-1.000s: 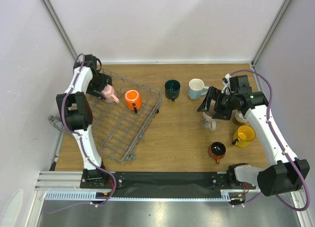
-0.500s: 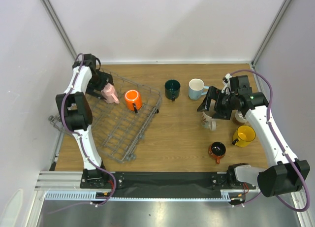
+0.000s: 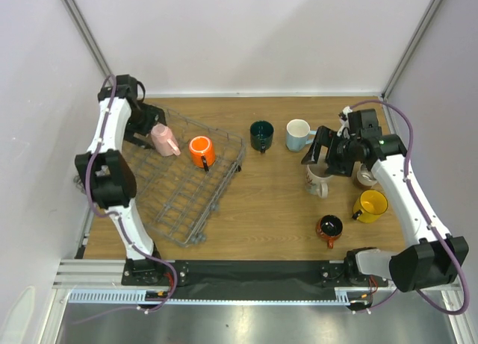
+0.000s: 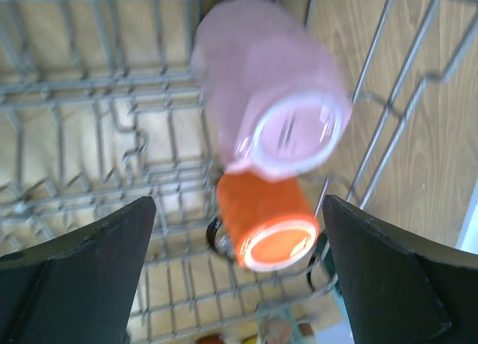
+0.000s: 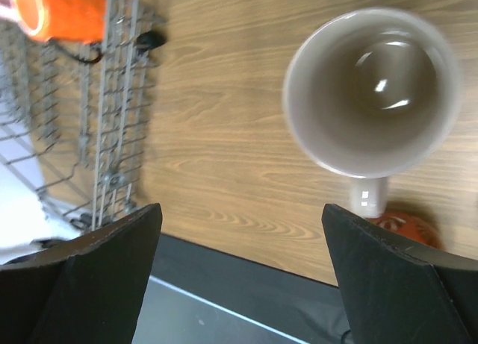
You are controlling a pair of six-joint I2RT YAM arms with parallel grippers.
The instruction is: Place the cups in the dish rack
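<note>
Pink mug (image 4: 269, 113) lies sideways, orange mug (image 4: 265, 224) upside down in dish rack (image 3: 183, 202); left claw (image 4: 237, 206) spread nearby, right claw (image 5: 243, 210) spread over cream mug (image 5: 371, 90).

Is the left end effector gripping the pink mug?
No, the left end effector is open, its fingers clear of the pink mug lying in the dish rack.

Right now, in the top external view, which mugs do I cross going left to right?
pink mug -> orange mug -> dark green mug -> light blue mug -> yellow mug. Left out: cream mug and small red-and-black mug, which overlap sideways.
</note>
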